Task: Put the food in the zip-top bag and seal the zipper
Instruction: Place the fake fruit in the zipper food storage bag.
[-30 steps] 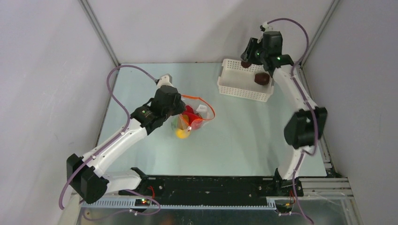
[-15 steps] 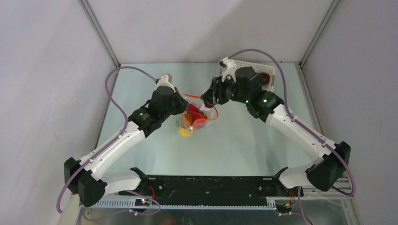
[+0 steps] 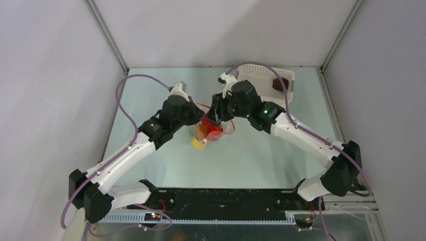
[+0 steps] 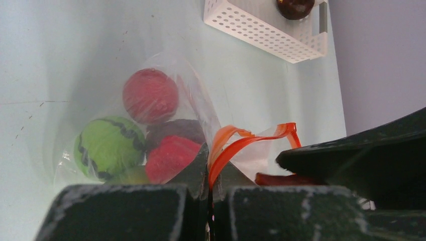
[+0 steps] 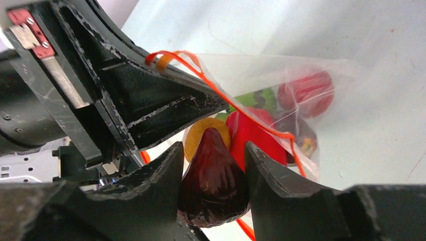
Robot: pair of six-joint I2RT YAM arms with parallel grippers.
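Note:
The clear zip-top bag (image 4: pixel 196 100) lies mid-table and holds several toy fruits: a red ball (image 4: pixel 150 95), a green striped ball (image 4: pixel 103 147), a bright red one (image 4: pixel 171 156) and a dark one. My left gripper (image 4: pixel 210 173) is shut on the bag's orange-red zipper strip (image 4: pixel 241 143), holding the mouth up. My right gripper (image 5: pixel 213 170) is shut on a dark maroon fruit (image 5: pixel 213 175), held right at the bag's open mouth (image 3: pixel 213 122). The slider tab is hidden.
A white perforated basket (image 3: pixel 261 80) stands at the back right with one more dark maroon fruit (image 3: pixel 280 84) in it; it also shows in the left wrist view (image 4: pixel 266 27). Grey walls enclose the table on three sides.
My right gripper has carried the maroon fruit from above the basket leftward and down to the bag's mouth. My left gripper has kept hold of the zipper edge, barely moving.

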